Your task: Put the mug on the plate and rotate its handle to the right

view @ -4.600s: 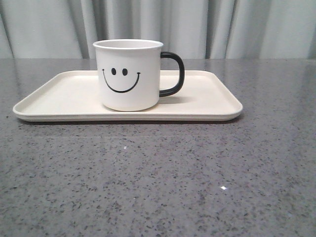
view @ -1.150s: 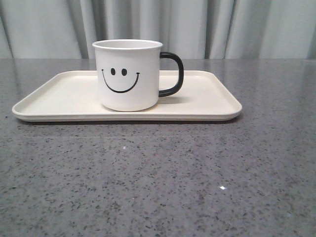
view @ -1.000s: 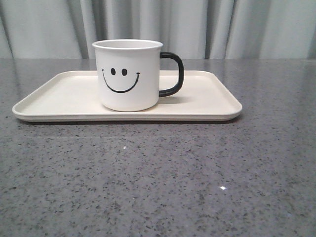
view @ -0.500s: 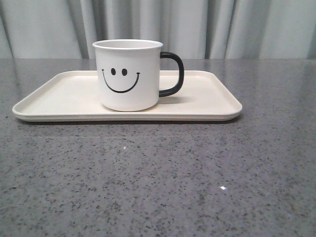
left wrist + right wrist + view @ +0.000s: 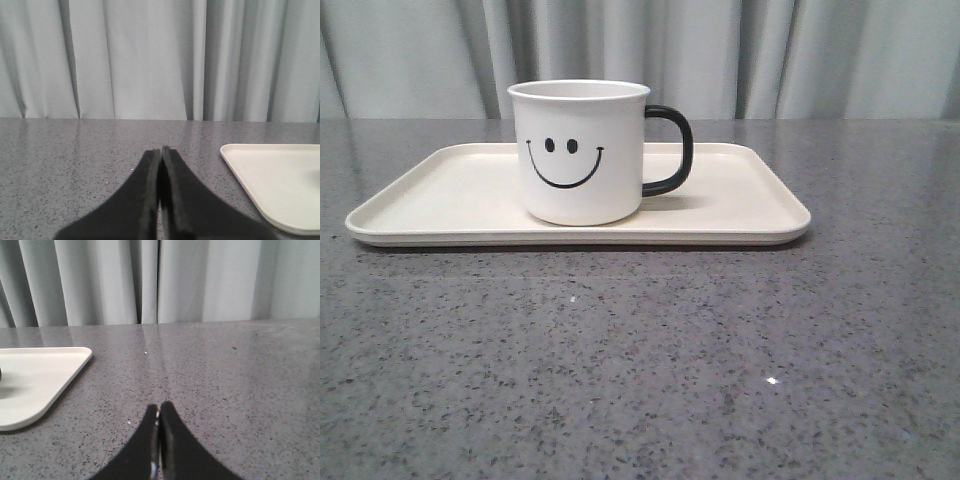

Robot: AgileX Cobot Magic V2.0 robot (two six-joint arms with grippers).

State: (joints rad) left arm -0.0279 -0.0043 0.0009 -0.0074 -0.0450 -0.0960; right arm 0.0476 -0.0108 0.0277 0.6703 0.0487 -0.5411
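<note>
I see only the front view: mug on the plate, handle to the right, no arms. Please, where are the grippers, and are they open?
Observer: The left gripper is shut, fingers pressed together, holding nothing, low over the bare table.
Operator: Is it near the plate?
Observer: Apart from it. Its wrist camera shows only a rounded corner of the plate, with table between.
Operator: And the right one?
Observer: The right gripper is also shut and empty, over the table, off the plate's opposite corner.
</note>
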